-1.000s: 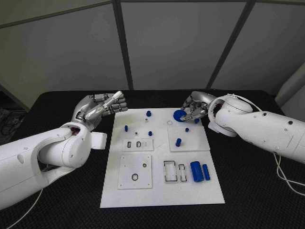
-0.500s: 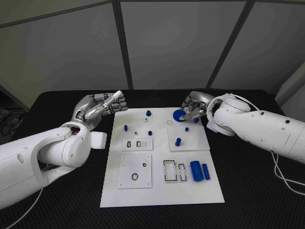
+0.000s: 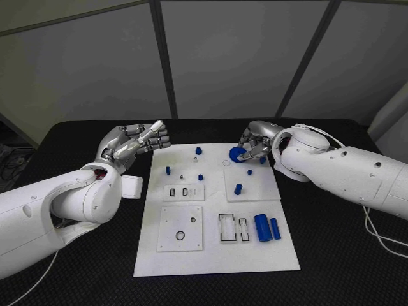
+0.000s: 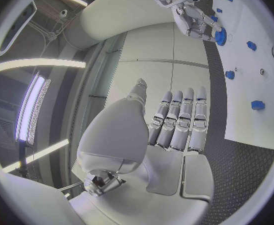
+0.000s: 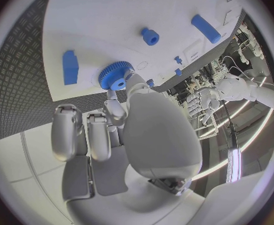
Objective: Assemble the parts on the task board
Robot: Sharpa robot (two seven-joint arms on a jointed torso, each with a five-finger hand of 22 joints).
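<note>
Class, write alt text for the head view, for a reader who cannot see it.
The robot's right hand is closing on a round blue gear at the far end of the white task board on a black table. Its left hand hovers off the board's far left corner, holding nothing. Small blue parts dot the board, including two blue cylinders lying near its right edge.

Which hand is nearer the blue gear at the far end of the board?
Right. The right hand is closing its fingertips on the blue gear on the task board. The left hand hovers off the board's far left corner, well apart from the gear.
</note>
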